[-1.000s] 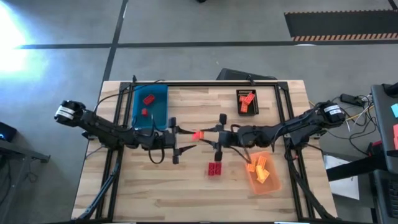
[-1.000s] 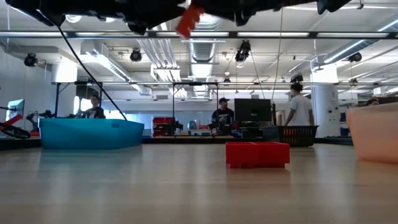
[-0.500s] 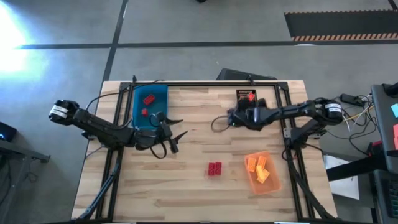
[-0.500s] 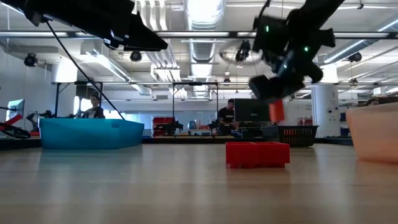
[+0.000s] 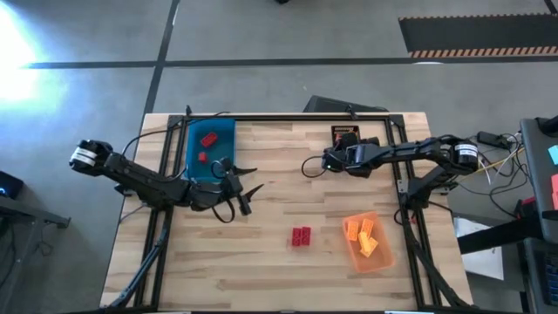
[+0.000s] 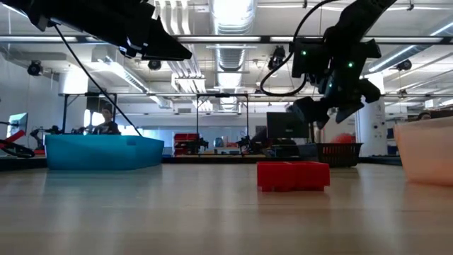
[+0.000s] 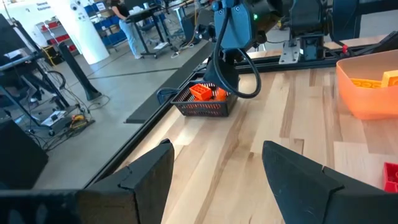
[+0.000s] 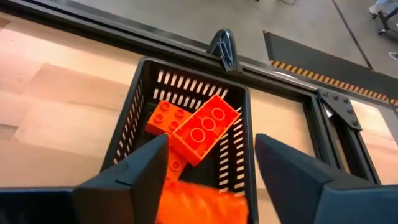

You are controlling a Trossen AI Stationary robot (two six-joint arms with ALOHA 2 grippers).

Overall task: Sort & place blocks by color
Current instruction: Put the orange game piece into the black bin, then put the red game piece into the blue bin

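Note:
My right gripper (image 5: 347, 150) (image 8: 211, 142) hovers open over the black basket (image 8: 140, 106) at the table's far right, which holds orange-red blocks (image 8: 202, 129). A blurred orange-red block (image 8: 189, 205) (image 6: 345, 138) shows between its fingers, just above the basket (image 6: 338, 154). My left gripper (image 5: 248, 187) (image 7: 217, 152) is open in the air beside the blue tray (image 5: 228, 150), which holds red blocks (image 5: 207, 139). A red block (image 5: 301, 236) (image 6: 293, 176) lies flat on the table near the middle. The translucent orange tray (image 5: 381, 262) holds orange-yellow blocks (image 5: 363, 235). My right gripper has the blurred orange-red block (image 8: 189, 205) between its wide-open fingers, above the basket; I cannot tell whether either finger touches it.
A black frame rail (image 5: 296, 118) runs along the table's far edge and down both sides. A cable loop (image 5: 309, 166) hangs from the right arm. Bare wood lies between the trays and along the near edge. People and benches show in the room beyond.
A second ago both grippers met over the table's middle with the orange-red block between them. The right gripper has carried it to the far right, over the black basket, where the block now shows lower. The left gripper has drawn back toward the blue tray.

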